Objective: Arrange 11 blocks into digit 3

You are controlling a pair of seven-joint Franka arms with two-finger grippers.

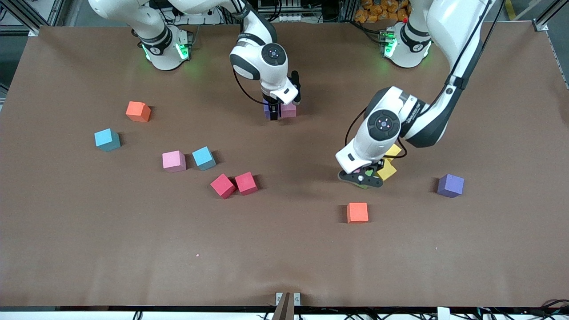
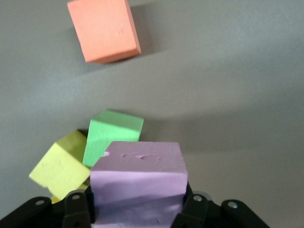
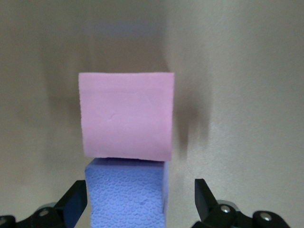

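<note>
The right gripper (image 1: 274, 116) stood wide open around a purple block (image 3: 127, 192) touching a pink block (image 3: 126, 115). The left gripper (image 1: 365, 178) held a pale purple block (image 2: 137, 183), low beside the green block (image 2: 113, 134) and yellow block (image 2: 61, 168).

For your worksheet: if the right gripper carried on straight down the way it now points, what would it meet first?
Probably the purple-blue block sitting between the right gripper's open fingers, then the table beneath; a pink block touches that block's side. Depth is hard to judge.
</note>
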